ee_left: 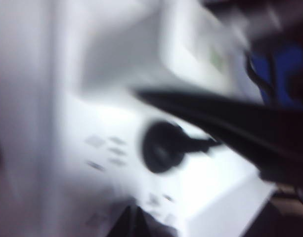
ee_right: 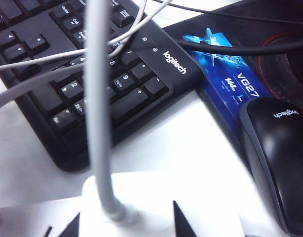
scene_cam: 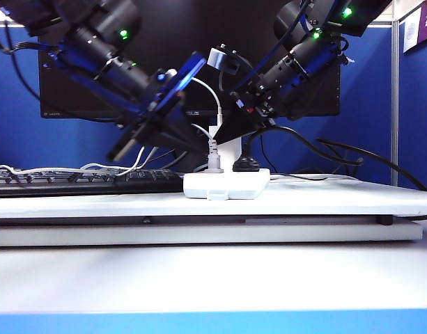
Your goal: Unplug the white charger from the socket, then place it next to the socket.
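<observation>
The socket lies flat in the middle of the tabletop, close to its front edge, with the small tab on its front side facing the exterior camera. Three things stand in it. A small grey plug on a white cord sits toward its left end. A round black plug with a black cable sits toward its right end. The white charger stands upright between and just behind them, and its lower end meets the socket's top, so it looks plugged in.

The right gripper reaches down from the upper right and sits directly over the charger. In the right wrist view its two dark fingertips stand on either side of a white block with a pale cable rising from it. I take that block for the charger's upper end, with the pincer closed on it.

The left gripper hangs just left of the plugs, above the socket's left end. It is smeared by blur in both views, but its pincer is closed. Its wrist view shows the socket's top, the black plug, a white block beside it and a dark finger of the right gripper.

A black keyboard lies along the left part of the tabletop, and a black mouse rests behind the socket.
</observation>
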